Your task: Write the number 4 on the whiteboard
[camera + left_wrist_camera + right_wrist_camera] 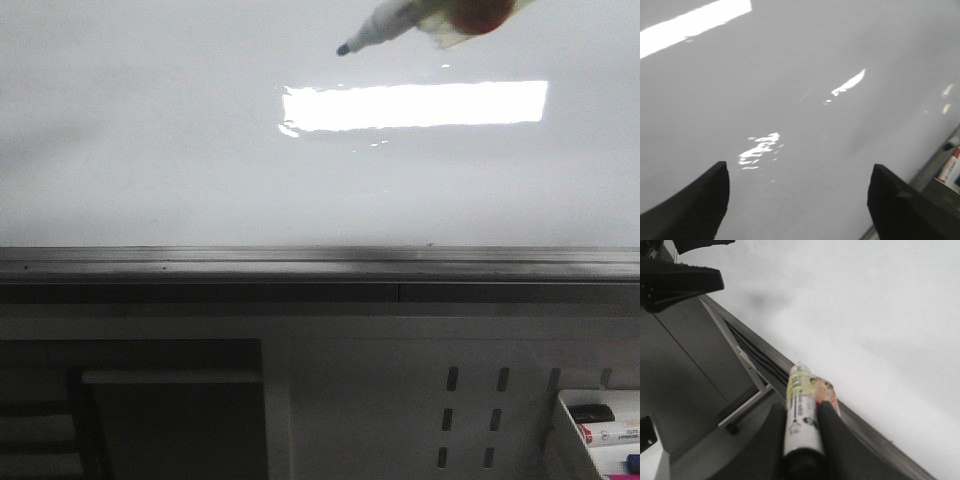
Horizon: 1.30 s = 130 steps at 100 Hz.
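Observation:
The whiteboard (150, 150) is glossy, white and blank; no number 4 or other stroke shows on it in any view. My right gripper (801, 411) is shut on a white marker (800, 410) with a yellowish label. In the front view the marker (395, 22) comes in from the top edge, its dark tip (343, 48) pointing down-left, close to the board; I cannot tell whether it touches. My left gripper (800, 170) is open and empty, facing the board surface (805, 100).
The board's grey metal bottom edge (320, 262) runs across the view. Below it is a grey perforated panel (470, 410) and, at lower right, a white tray (570, 420) with spare markers. Black parts of the other arm (680, 282) show in the right wrist view.

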Motion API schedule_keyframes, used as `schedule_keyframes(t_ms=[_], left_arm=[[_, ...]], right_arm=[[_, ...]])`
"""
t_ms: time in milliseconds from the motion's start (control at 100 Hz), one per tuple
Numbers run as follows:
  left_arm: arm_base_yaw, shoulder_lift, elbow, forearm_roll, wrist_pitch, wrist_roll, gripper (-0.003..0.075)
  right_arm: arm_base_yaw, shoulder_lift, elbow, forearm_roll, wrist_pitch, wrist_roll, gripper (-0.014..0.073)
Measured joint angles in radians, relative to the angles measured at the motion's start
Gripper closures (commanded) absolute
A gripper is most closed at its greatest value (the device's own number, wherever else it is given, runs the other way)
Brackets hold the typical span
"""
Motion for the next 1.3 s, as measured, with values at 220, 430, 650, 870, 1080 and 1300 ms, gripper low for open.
schedule_keyframes(t_ms=[220,430,650,870,1080,1300], left_arm=[[0.127,-0.118,0.075,-0.048,0.001,-0.007,0.0245],[0.146,-0.133,0.089,-0.084,0.001,-0.009,0.0245],[0.146,-0.133,0.089,-0.097,0.001,-0.009,0.0246],[0.146,-0.133,0.089,-0.095,0.001,-0.009,0.0246],[0.146,-0.133,0.089,-0.095,0.001,-0.009,0.0246],[0.146,-0.133,0.089,-0.097,0.001,-0.009,0.0247]], right_arm=[[0.0,-0.006,0.015,0.054,-0.078,-0.092,0.0638],[0.0,0.128,0.015,0.268,-0.09,-0.291,0.0638],[0.0,0.25,-0.039,0.385,-0.072,-0.408,0.0638],[0.0,0.32,-0.101,0.394,-0.075,-0.431,0.0638],[0.0,0.354,-0.105,0.394,-0.119,-0.463,0.0638],[0.002,0.399,-0.107,0.394,-0.153,-0.469,0.0638]])
